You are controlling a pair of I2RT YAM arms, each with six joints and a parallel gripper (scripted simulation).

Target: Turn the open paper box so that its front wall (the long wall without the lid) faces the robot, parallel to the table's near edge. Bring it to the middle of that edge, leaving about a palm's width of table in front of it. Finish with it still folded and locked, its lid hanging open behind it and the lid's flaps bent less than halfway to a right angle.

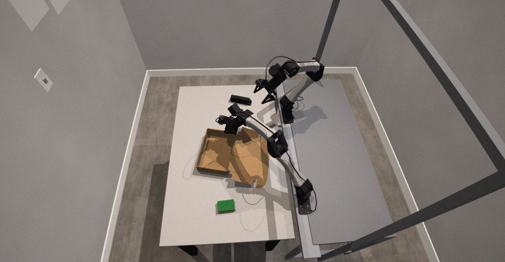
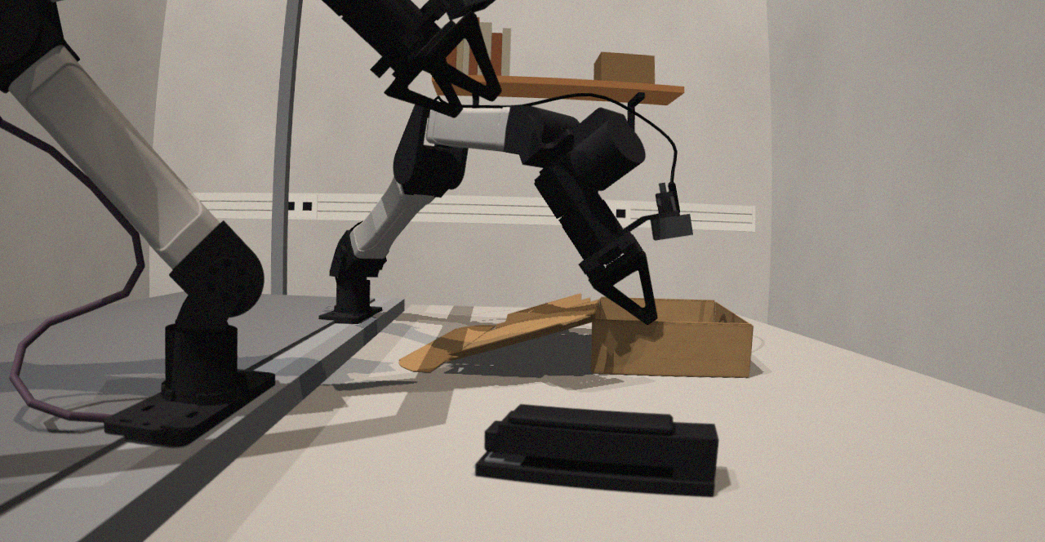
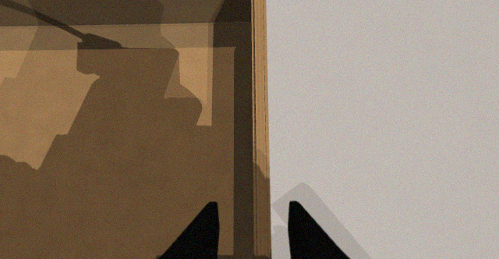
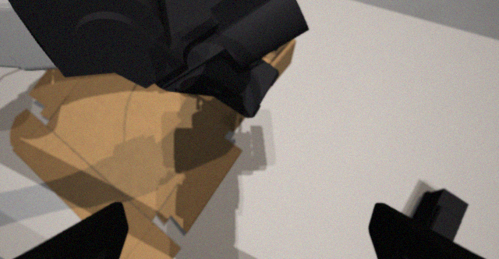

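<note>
The open paper box (image 1: pixel 213 154) (image 2: pixel 679 353) (image 3: pixel 148 165) stands folded on the table, slightly skewed. Its lid (image 1: pixel 245 154) (image 2: pixel 526 325) (image 4: pixel 97 115) hangs open toward the robot, sloping down; the long wall without the lid is on the far side. My left gripper (image 1: pixel 231 132) (image 2: pixel 648 319) (image 3: pixel 253 214) is partly open, pointing down at the short wall on the stapler's side, one finger inside the box and one outside, with gaps beside the wall. My right gripper (image 1: pixel 258 97) (image 2: pixel 479 105) (image 4: pixel 249 214) is wide open and empty, high above the near edge.
A black stapler (image 1: pixel 240 100) (image 2: pixel 598 450) (image 4: pixel 448 216) lies on the table beyond that short wall. A green block (image 1: pixel 225 205) lies past the box's other end. The left forearm crosses above the lid. The arm bases stand along the near edge.
</note>
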